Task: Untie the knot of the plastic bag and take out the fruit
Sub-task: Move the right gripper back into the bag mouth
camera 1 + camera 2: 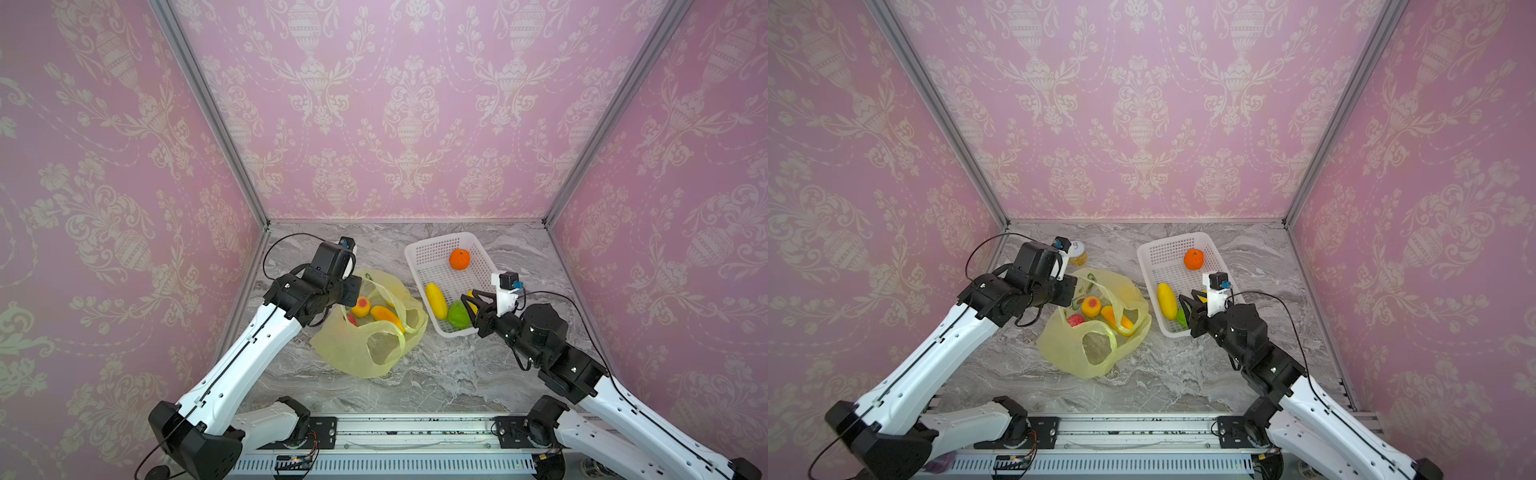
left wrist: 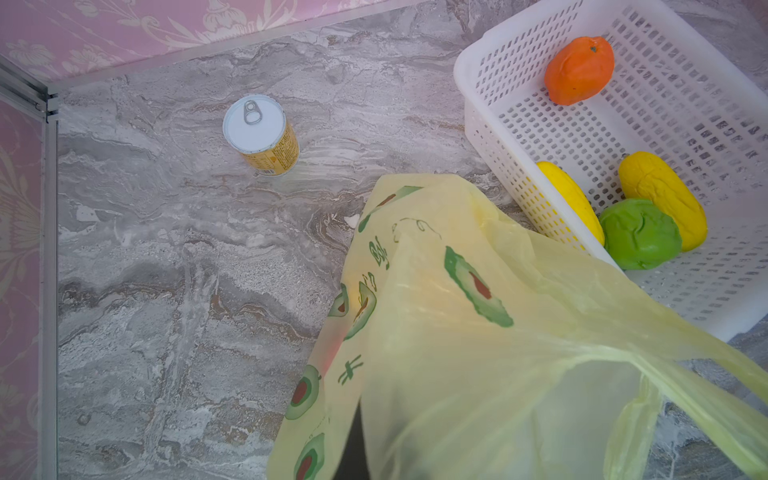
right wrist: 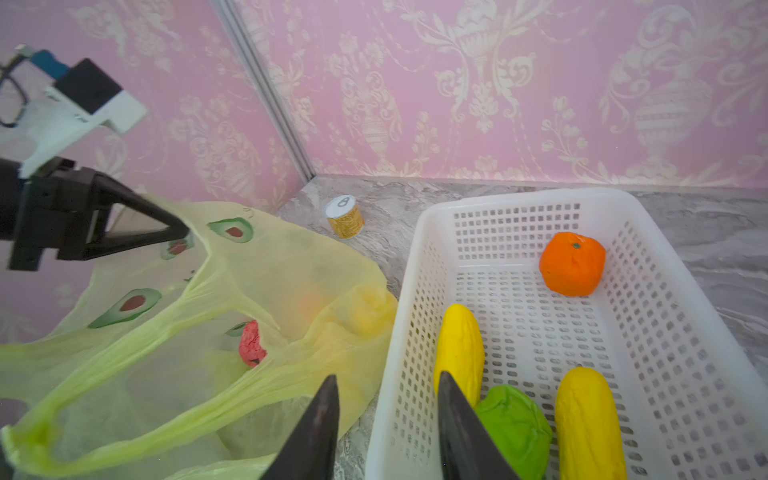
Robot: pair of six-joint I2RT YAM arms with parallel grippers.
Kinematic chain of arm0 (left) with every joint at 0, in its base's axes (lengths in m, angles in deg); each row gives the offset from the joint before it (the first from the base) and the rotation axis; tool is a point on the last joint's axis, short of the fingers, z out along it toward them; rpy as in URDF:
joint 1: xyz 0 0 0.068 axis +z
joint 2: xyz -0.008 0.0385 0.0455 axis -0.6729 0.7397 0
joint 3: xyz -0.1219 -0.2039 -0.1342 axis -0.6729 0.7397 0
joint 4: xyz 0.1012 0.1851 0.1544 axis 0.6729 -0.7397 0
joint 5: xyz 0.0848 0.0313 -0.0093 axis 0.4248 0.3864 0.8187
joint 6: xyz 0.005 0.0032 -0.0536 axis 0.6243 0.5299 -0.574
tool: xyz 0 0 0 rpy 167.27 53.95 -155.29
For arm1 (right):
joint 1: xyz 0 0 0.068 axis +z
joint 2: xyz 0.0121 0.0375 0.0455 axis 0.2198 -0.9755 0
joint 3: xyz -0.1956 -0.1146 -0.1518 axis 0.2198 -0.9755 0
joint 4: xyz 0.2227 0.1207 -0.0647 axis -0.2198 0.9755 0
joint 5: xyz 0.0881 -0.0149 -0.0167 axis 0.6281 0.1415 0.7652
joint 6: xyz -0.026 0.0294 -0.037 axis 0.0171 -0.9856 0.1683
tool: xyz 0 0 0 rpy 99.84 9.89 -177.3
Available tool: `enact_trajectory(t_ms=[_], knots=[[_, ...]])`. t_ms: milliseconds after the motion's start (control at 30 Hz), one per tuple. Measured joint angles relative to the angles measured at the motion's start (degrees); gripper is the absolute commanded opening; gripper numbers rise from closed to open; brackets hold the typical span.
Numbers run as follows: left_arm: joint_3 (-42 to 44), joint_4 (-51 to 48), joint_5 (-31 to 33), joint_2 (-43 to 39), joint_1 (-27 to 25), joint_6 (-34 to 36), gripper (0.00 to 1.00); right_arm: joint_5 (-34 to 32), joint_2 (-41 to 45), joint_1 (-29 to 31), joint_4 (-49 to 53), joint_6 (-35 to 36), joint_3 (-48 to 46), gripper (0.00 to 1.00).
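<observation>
The plastic bag (image 1: 365, 345) (image 1: 1075, 353) lies open on the marble table, its handles loose loops; no knot shows. My left gripper (image 3: 183, 232) (image 1: 355, 293) is shut on the bag's far rim and holds it up. Inside lie fruit: a round yellow-orange one (image 1: 360, 307), an elongated one (image 1: 386, 316) and a pink-red bumpy one (image 3: 251, 344). My right gripper (image 3: 387, 375) (image 1: 467, 309) is open and empty over the near left rim of the white basket (image 1: 409, 257). The basket holds an orange (image 1: 459, 259), two yellow fruits (image 3: 459, 349) (image 3: 588, 419) and a green one (image 3: 515, 428).
A gold can with a white pull-tab lid (image 2: 262, 137) (image 1: 1079, 253) stands at the back left, near the wall corner. Pink patterned walls close in the table on three sides. The arms' rail (image 1: 415, 432) runs along the front edge.
</observation>
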Motion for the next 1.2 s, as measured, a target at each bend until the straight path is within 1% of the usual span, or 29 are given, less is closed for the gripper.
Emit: enact_trajectory(t_ms=[67,167,233,333,433,567,700,833,1033,1200], knots=[[0.0,0.0,0.0,0.0,0.0,0.0,0.00,1.5,0.1,3.2,-1.0,1.4,0.0,0.33],[0.0,0.0,0.0,0.0,0.0,0.0,0.00,3.8,-2.0,9.0,-2.3,4.5,0.0,0.31],[0.0,0.0,0.0,0.0,0.0,0.0,0.00,5.2,-4.5,13.8,-3.4,7.5,0.0,0.26],[0.0,0.0,0.0,0.0,0.0,0.0,0.00,5.8,-8.3,18.0,-4.3,10.3,0.0,0.20],[0.0,0.0,0.0,0.0,0.0,0.0,0.00,6.1,-12.0,18.9,-5.0,12.3,0.0,0.17],[0.0,0.0,0.0,0.0,0.0,0.0,0.00,7.5,-16.3,19.7,-5.3,14.1,0.0,0.15],[0.0,0.0,0.0,0.0,0.0,0.0,0.00,8.6,-19.3,22.4,-5.6,16.0,0.2,0.15],[0.0,0.0,0.0,0.0,0.0,0.0,0.00,8.7,-22.3,23.9,-6.1,17.1,1.7,0.14],[0.0,0.0,0.0,0.0,0.0,0.0,0.00,7.0,-31.1,25.1,-6.6,17.2,7.2,0.09],[0.0,0.0,0.0,0.0,0.0,0.0,0.00,4.3,-40.0,25.4,-6.3,17.0,14.2,0.11]])
